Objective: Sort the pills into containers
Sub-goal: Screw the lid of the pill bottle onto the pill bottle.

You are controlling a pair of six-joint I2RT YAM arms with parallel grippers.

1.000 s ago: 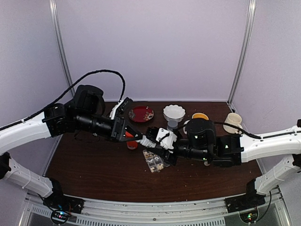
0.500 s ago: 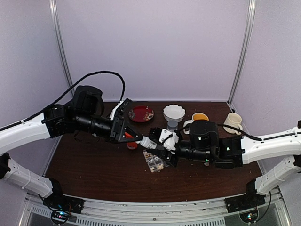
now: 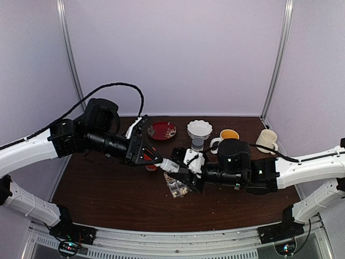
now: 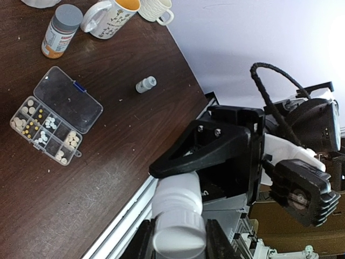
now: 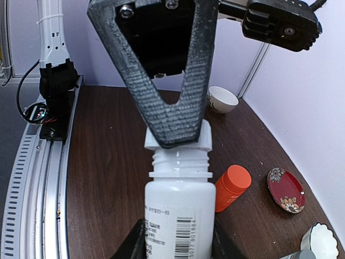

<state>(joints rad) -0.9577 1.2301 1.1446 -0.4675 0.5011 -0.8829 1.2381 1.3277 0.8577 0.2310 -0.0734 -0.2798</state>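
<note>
Both arms had barely moved. The right gripper (image 5: 176,245) clenched a white plastic bottle (image 5: 176,210), the left gripper (image 4: 180,237) its white cap (image 5: 204,139), likely to unscrew it near the clear rectangular pill box (image 4: 56,116) holding pale pills (image 4: 49,123).

Left hand (image 3: 160,161), right hand (image 3: 181,172) tip-to-tip, clamped.

A dark brown wooden counter (image 3: 108,199) sits inside a booth of plain pale lilac walls (image 3: 178,54). Slim metal posts (image 3: 70,54) mark the back corners. A slotted aluminium rail (image 3: 178,240) edges the near side. The light is soft and even.
</note>
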